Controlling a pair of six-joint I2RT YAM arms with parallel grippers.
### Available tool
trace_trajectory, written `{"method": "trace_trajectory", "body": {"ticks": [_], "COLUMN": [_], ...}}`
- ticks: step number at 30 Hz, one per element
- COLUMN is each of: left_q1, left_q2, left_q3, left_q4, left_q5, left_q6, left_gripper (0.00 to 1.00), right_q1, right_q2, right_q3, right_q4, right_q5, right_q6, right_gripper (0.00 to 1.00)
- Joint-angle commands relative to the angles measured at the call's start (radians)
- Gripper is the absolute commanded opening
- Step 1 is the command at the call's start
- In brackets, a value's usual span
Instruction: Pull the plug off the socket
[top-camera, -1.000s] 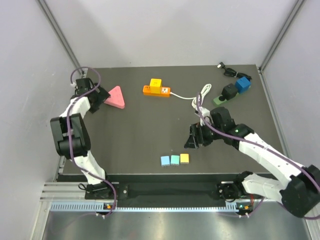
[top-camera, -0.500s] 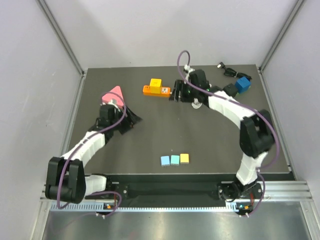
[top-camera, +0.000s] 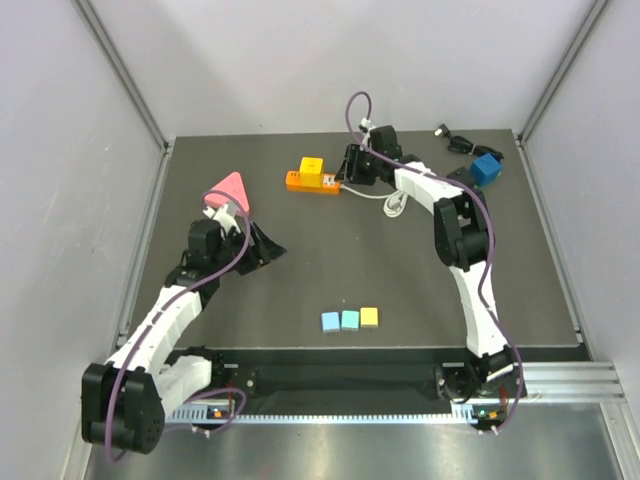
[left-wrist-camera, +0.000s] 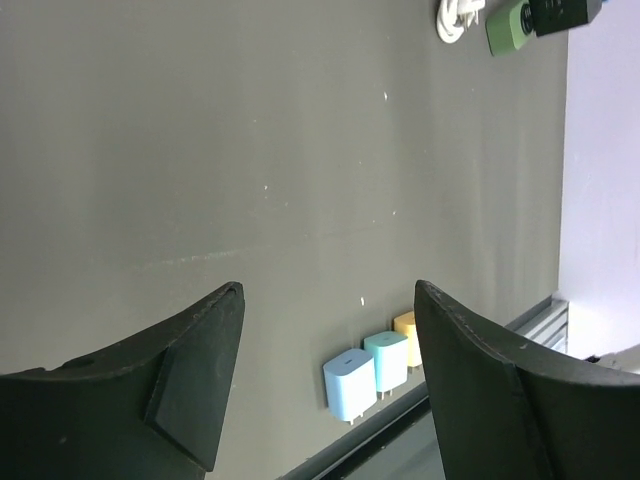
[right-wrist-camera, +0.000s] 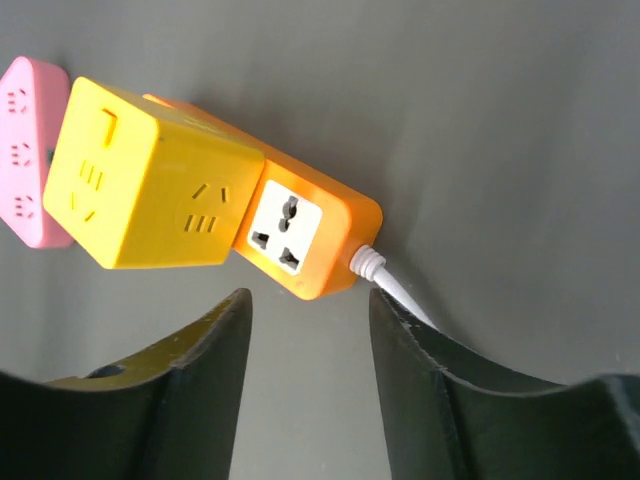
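The step in hand is the approach: nothing is grasped yet; the right gripper (right-wrist-camera: 310, 295) hovers low over the table (right-wrist-camera: 500, 100) with its jaws spread apart and nothing between them. The orange socket strip (right-wrist-camera: 312, 232) lies just ahead of its fingertips, the free white outlet facing the gap; the yellow plug (right-wrist-camera: 150, 190), a cube seated in the strip, sits ahead and off to the left of that gap; the white cable (right-wrist-camera: 395, 285) leaves the strip just beside the right finger. The left gripper (left-wrist-camera: 328, 290) is also spread wide and holds nothing, well apart from the strip, with 3 small chargers (left-wrist-camera: 388, 360) below its fingers. Next, I judge, the right gripper must shift left until both fingers straddle the cube, close on it, then pull it off the strip; with nothing pinning it, the strip may lift too.
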Motion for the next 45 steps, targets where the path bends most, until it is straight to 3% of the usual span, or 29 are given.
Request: {"method": "trace_trajectory", "body": {"ticks": [1,3,10,19,22,27,31,37,45], "left_q1": [-0.011,-0.014,-0.014,-0.015,-0.015,-0.038,-0.090,-0.182,-0.253], "left_q2": [0.005,0.012,0.054,0.114,0.150,0.233,0.374,0.564,0.758], "left_q3": [0.025,0.027,0.051,0.116,0.165,0.310,0.473,0.701,0.887], "left_q4": [0.011,0.022,0.040,0.037,0.013,-0.029,-0.094,-0.199,-0.243], "left_q5": [0.031,0.038,0.063,0.064,0.040,-0.058,-0.181,-0.380,-0.424], "left_q6": [0.059,0.059,0.043,0.023,0.043,0.114,0.218,0.353,0.466], "left_gripper": [0.73,0.74,0.74,0.73,0.75,0.81,0.94,0.98,0.98], "right_q1": [-0.004,-0.002,-0.005,-0.010,-0.010,-0.008,-0.008,-0.008,-0.010], "right_q2": [0.000,0.011,0.106,0.177,0.171,0.128,0.066,-0.058,-0.185], "right_q3": [0.024,0.027,0.099,0.157,0.146,0.038,-0.067,-0.266,-0.486], "right_q4": [0.107,0.113,0.122,0.148,0.142,0.180,0.214,0.231,0.288], "right_q5": [-0.080,-0.082,-0.103,-0.134,-0.151,-0.194,-0.267,-0.342,-0.421], "right_q6": [-0.027,-0.030,0.006,0.039,0.042,0.089,0.120,0.103,0.059], "right_gripper": [0.52,0.60,0.63,0.57,0.49,0.34,0.29,0.28,0.29]}}
